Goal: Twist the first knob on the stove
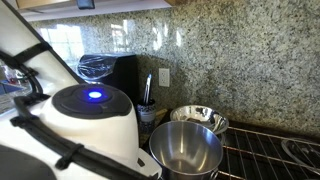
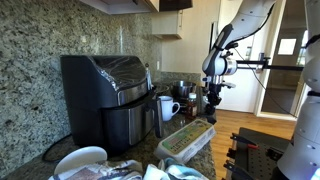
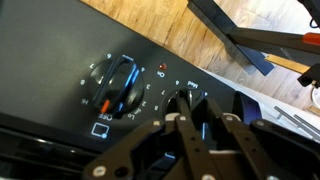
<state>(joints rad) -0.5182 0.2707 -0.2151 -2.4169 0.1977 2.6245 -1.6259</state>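
In the wrist view the stove's dark control panel (image 3: 60,60) runs slantwise. A large black knob (image 3: 118,85) with white markings and an orange mark sits at the left. A second knob (image 3: 186,94) lies to its right. My gripper (image 3: 195,102) has its two black fingers close together on either side of this second knob's bar. In an exterior view the gripper (image 2: 211,103) points down at the counter's far end. A shiny metal wire rack over the dark stovetop shows in an exterior view at lower right.
Two steel pots (image 1: 185,150) (image 1: 200,118) stand beside the rack. A black air fryer (image 2: 105,90) (image 1: 110,70) and a white mug (image 2: 167,107) stand against the granite backsplash. The robot's white arm (image 1: 90,115) fills the left foreground in an exterior view. Black tripod legs (image 3: 240,45) stand on the wooden floor.
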